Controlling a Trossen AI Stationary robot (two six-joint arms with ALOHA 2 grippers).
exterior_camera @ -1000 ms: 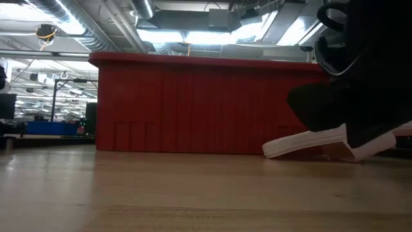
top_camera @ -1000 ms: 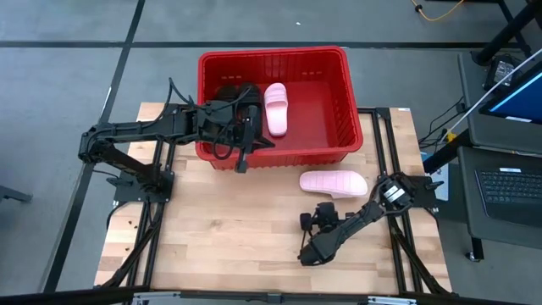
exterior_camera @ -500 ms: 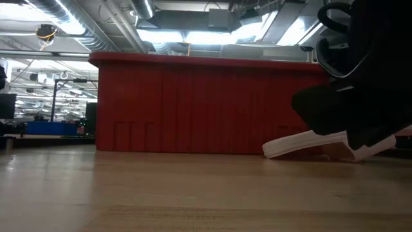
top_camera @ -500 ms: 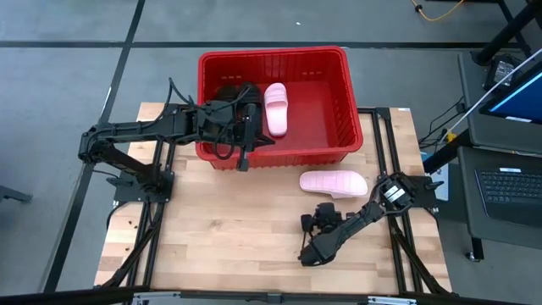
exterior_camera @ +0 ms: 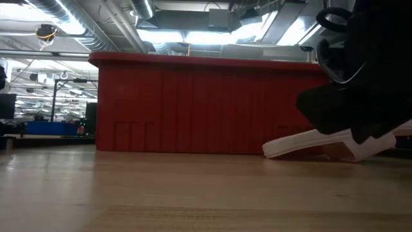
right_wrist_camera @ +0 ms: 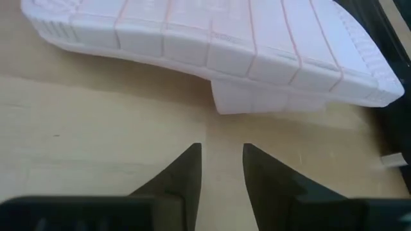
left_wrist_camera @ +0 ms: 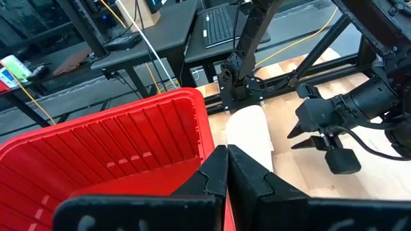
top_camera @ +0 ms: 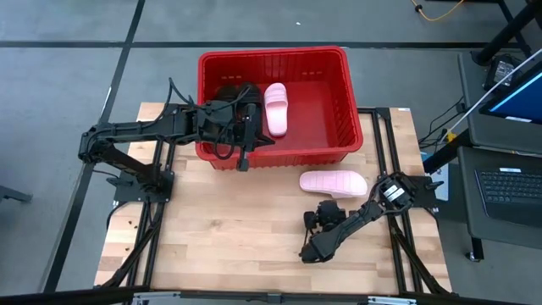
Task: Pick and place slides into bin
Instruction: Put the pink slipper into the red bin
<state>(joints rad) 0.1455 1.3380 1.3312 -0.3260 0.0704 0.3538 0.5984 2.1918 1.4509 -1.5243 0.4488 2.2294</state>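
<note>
The red bin (top_camera: 273,106) stands at the table's far middle. One pale pink slide (top_camera: 276,108) lies inside it. A second pink slide (top_camera: 334,182) lies on the table just in front of the bin's right part. One end (exterior_camera: 269,151) is on the wood, and its ribbed sole (right_wrist_camera: 212,38) faces my right gripper. My right gripper (top_camera: 317,219) is low over the table near this slide, slightly open and empty. My left gripper (left_wrist_camera: 226,168) is shut and empty over the bin's near wall (top_camera: 246,152). The black slides cannot be told from the dark arm.
Bare wood lies in front of the bin and to the table's left (top_camera: 203,229). My right arm's links (top_camera: 356,222) slant across the near right part. Desks and a laptop (top_camera: 508,182) stand beyond the table's right edge.
My right gripper has crept a little toward the pink slide on the table, staying low. The slide and my left arm have kept still.
</note>
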